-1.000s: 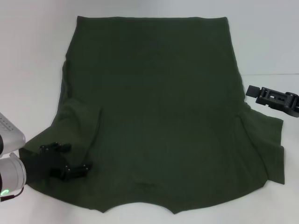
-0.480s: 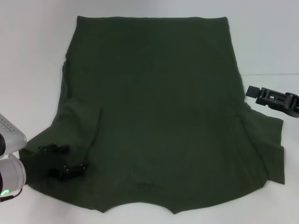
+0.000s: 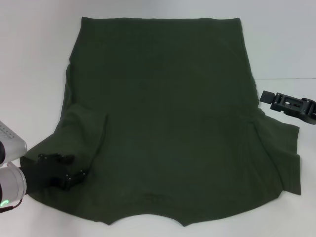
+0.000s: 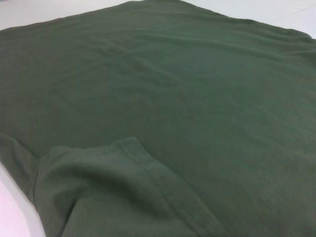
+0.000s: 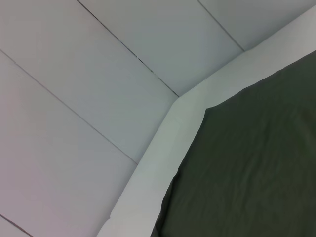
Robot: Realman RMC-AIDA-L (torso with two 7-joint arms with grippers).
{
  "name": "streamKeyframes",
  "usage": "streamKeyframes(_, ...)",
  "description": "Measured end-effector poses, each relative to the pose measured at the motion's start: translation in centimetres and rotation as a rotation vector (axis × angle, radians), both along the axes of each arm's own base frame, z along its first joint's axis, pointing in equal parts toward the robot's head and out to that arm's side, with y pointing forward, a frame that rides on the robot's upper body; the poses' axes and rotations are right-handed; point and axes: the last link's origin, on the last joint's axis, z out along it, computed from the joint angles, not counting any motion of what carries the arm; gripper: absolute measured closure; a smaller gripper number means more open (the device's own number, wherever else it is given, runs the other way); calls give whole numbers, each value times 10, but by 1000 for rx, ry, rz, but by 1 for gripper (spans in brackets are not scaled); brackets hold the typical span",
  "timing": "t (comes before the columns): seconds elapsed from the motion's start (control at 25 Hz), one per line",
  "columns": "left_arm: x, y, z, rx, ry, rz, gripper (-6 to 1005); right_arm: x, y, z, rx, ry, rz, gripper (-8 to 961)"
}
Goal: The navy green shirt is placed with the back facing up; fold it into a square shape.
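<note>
One gripper has moved: the black left gripper, at seven o'clock on the large dark olive-green soft-fabric shirt spread flat on the white table, has slid outward and narrowed over the folded-in sleeve, grip unconfirmed; the right gripper idles at three o'clock, its jaw state unclear.

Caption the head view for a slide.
Left gripper low on the shirt's left sleeve; right gripper beside its right edge.
</note>
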Motion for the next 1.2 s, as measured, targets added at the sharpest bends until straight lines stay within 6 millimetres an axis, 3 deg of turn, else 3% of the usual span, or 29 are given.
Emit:
streamKeyframes(0.12, 0, 0, 0, 0, 0, -1, 462, 0, 0, 0, 1, 1, -1, 52)
streamKeyframes(1.2, 3, -1, -5, -22, 12, -17, 461, 1, 1, 1, 7, -2, -4, 53)
